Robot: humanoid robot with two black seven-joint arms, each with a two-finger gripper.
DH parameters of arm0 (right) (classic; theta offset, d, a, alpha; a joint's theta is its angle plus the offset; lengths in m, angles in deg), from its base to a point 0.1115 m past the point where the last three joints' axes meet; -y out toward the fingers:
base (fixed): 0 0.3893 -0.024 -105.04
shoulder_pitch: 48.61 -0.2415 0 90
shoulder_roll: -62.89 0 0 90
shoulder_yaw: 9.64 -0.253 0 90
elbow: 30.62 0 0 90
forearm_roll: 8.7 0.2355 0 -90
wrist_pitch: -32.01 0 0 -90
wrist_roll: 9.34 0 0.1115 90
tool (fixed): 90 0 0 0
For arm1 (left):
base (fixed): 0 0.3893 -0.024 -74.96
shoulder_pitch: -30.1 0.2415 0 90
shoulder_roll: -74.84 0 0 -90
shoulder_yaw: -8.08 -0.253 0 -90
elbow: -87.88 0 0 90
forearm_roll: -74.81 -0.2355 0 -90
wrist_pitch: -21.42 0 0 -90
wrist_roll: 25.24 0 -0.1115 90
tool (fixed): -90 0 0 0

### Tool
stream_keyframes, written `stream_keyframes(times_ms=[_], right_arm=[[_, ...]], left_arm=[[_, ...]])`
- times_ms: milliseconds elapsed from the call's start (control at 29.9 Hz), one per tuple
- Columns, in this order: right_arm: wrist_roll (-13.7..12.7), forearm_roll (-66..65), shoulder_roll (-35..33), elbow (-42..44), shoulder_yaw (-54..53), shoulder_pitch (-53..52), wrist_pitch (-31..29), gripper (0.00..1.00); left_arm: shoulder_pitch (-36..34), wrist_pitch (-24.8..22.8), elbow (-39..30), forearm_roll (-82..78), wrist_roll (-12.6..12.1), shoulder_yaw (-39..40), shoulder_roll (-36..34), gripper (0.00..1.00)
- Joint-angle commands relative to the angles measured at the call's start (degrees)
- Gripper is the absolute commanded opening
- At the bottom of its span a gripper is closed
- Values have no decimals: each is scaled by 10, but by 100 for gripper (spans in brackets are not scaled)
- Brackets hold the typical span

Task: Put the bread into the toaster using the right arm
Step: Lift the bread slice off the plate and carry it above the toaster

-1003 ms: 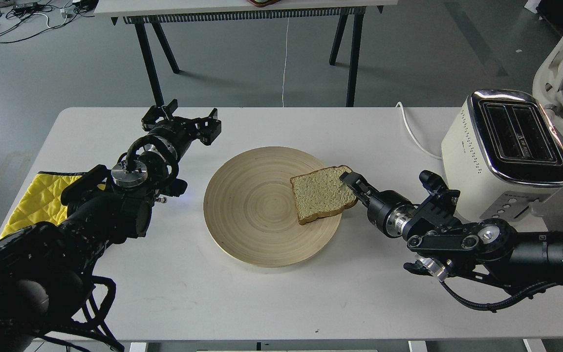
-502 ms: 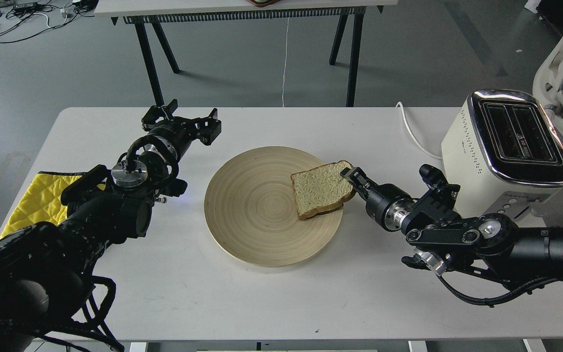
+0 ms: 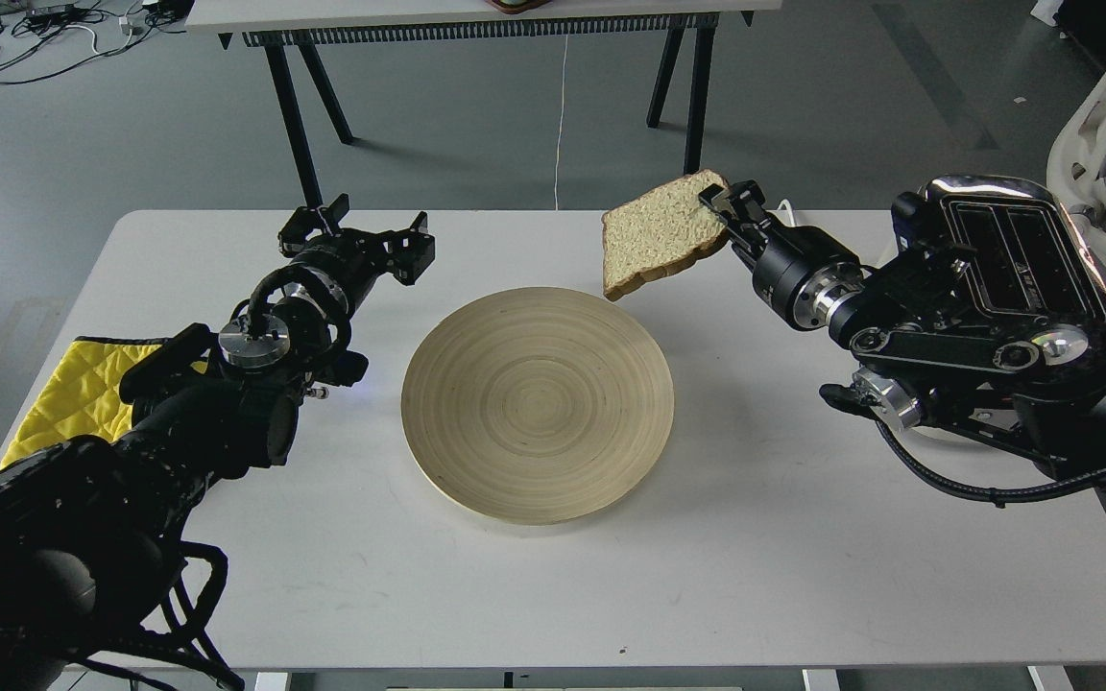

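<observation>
Your right pincer (image 3: 724, 213) is clamped on the right edge of the bread (image 3: 661, 233), its fingers pinching the crust near the rounded top. The slice hangs in the air, tilted, with its flat crumb face turned toward you, above the far edge of the surface (image 3: 755, 537) and clear of everything below it. Behind the pincer, your right arm (image 3: 937, 326) reaches in from the right and crosses in front of the toaster (image 3: 1043, 259), hiding its cream body; only the chrome and black top with its two slots shows. The toaster sits at the surface's right end, near the bread but apart from it.

Below and to the left of the slice lies the round wooden plate (image 3: 534, 403), flat on the surface. Farther left, your left pincer (image 3: 358, 235) hovers with its fingers spread apart, holding nothing. A yellow quilted cloth (image 3: 73, 393) lies at the left edge, partly under that arm.
</observation>
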Motion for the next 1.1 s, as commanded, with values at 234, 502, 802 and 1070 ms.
stream_keyframes(times_ms=[234,502,802,1070], right_arm=[[-15,-14,-216,-77,118,-182,-23,3],[-17,-87,-296,-81,258,-279,-27,3],[-34,-177,-353,-93,319,-293,-35,3],[-35,-211,-374,-92,357,-293,-41,3]], left_arm=[[0,0,0,0,0,0,0,100],[0,0,0,0,0,0,0,100],[0,0,0,0,0,0,0,100],[0,0,0,0,0,0,0,100]])
